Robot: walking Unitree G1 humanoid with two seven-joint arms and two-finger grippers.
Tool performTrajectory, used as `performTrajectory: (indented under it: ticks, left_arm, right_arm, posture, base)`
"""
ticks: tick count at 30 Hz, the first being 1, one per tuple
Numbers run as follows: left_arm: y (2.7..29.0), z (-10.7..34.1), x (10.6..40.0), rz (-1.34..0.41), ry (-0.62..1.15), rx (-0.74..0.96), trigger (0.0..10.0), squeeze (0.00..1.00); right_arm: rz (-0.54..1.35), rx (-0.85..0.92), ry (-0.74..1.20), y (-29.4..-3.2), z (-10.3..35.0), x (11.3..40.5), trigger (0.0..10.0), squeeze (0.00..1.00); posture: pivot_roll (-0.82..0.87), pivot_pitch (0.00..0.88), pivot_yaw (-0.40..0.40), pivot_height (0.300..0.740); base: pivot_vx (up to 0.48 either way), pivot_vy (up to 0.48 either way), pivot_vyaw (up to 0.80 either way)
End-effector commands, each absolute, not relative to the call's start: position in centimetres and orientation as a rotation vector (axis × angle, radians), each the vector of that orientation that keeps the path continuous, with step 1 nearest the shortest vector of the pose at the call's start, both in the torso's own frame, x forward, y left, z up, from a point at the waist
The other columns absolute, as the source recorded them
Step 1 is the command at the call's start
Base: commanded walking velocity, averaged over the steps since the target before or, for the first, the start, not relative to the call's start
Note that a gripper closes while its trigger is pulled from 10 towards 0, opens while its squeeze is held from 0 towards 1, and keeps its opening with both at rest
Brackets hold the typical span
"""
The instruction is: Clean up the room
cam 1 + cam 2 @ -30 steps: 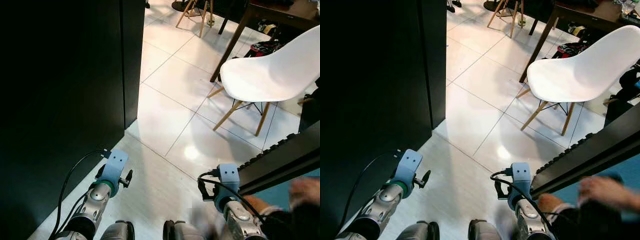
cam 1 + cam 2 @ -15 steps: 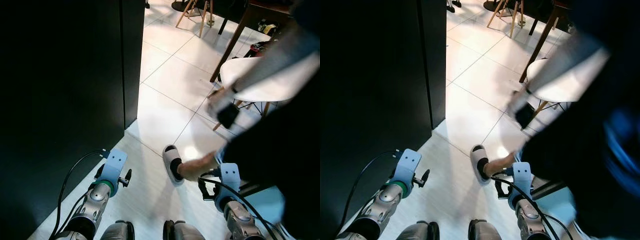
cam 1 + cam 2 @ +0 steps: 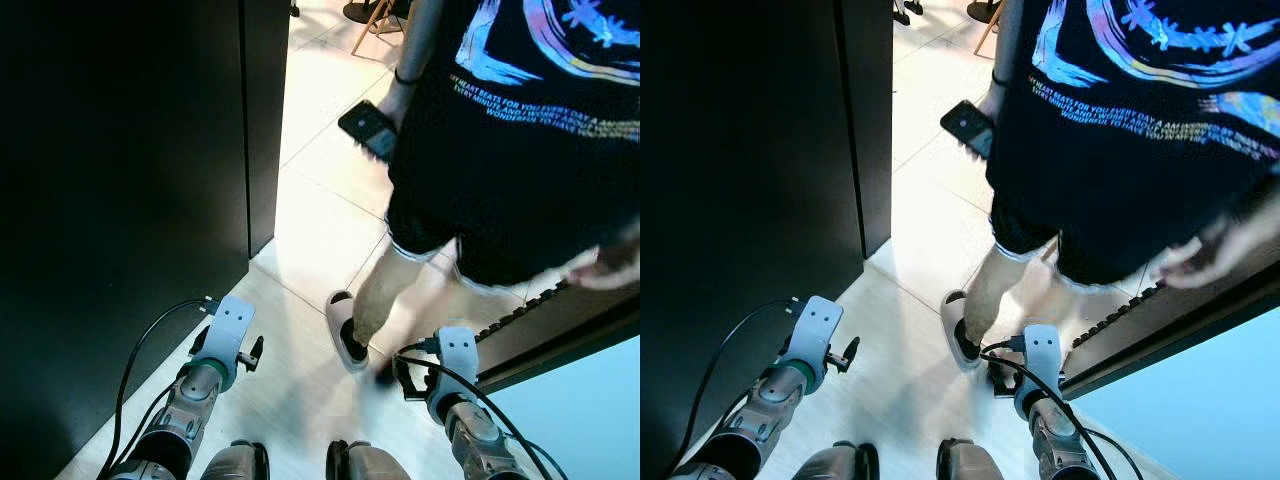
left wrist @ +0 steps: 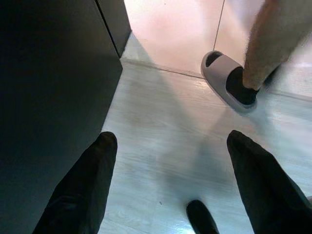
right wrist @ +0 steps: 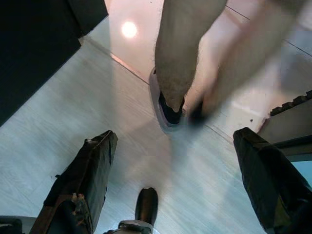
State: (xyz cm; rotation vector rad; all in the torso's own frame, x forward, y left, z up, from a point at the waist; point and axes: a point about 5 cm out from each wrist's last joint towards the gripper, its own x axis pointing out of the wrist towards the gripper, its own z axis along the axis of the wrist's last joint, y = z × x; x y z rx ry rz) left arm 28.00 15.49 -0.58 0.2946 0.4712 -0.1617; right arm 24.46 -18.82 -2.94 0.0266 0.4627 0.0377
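Note:
My left gripper [image 4: 171,141] hangs low over pale wood floor, open, with nothing between its black fingers [image 4: 92,170]. My right gripper [image 5: 176,136] is also open and holds nothing. A person [image 3: 520,130] in a black printed T-shirt and black shorts walks right in front of me, carrying a dark phone [image 3: 367,130] in one hand. The person's foot in a grey slipper [image 3: 345,330] stands on the floor just ahead of my right wrist [image 3: 455,352]; the other leg is blurred in motion. The slipper [image 4: 226,83] lies ahead of both grippers.
A tall black cabinet [image 3: 120,200] fills my left side, its corner close to the left arm. A dark ridged rail [image 3: 560,335] runs along my right. White tiled floor [image 3: 320,210] opens ahead past the person, with wooden chair legs [image 3: 375,15] far back.
A person has stepped in from the right and now stands in front of me, covering the white chair and dark table. Both arms stay where they were.

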Motion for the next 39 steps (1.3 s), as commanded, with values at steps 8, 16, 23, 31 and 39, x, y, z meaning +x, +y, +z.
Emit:
performTrajectory:
  ticks: [8, 16, 23, 31, 39]
  left_arm:
    - [15.31, -1.02, 27.55, -0.182, 0.485, 0.295, 10.0, 0.0]
    - [15.23, -0.97, 27.59, -0.186, 0.482, 0.294, 10.0, 0.0]
    - [15.22, -0.96, 27.61, -0.189, 0.481, 0.294, 10.0, 0.0]
    - [15.16, -0.94, 27.66, -0.193, 0.482, 0.294, 10.0, 0.0]
    - [15.14, -0.89, 27.74, -0.196, 0.48, 0.295, 10.0, 0.0]
  right_arm:
    - [0.007, 0.042, 0.477, -19.31, -3.31, 23.94, 10.0, 0.0]
    - [0.001, 0.044, 0.478, -19.38, -3.33, 23.93, 10.0, 0.0]
    - [0.0, 0.049, 0.479, -19.34, -3.35, 23.93, 10.0, 0.0]
    - [-0.005, 0.058, 0.479, -19.39, -3.33, 23.98, 10.0, 0.0]
    - [-0.011, 0.067, 0.478, -19.38, -3.33, 24.01, 10.0, 0.0]
  posture:
    - [0.01, 0.055, -0.021, 0.721]
    - [0.01, 0.058, -0.018, 0.721]
    - [0.01, 0.058, -0.018, 0.721]
    - [0.01, 0.057, -0.017, 0.721]
    - [0.01, 0.056, -0.014, 0.721]
  base:
    - [-0.336, 0.0, 0.0]
    - [-0.337, 0.0, 0.0]
    - [-0.339, 0.0, 0.0]
    - [-0.334, 0.0, -0.53]
    - [-0.316, 0.0, -0.74]
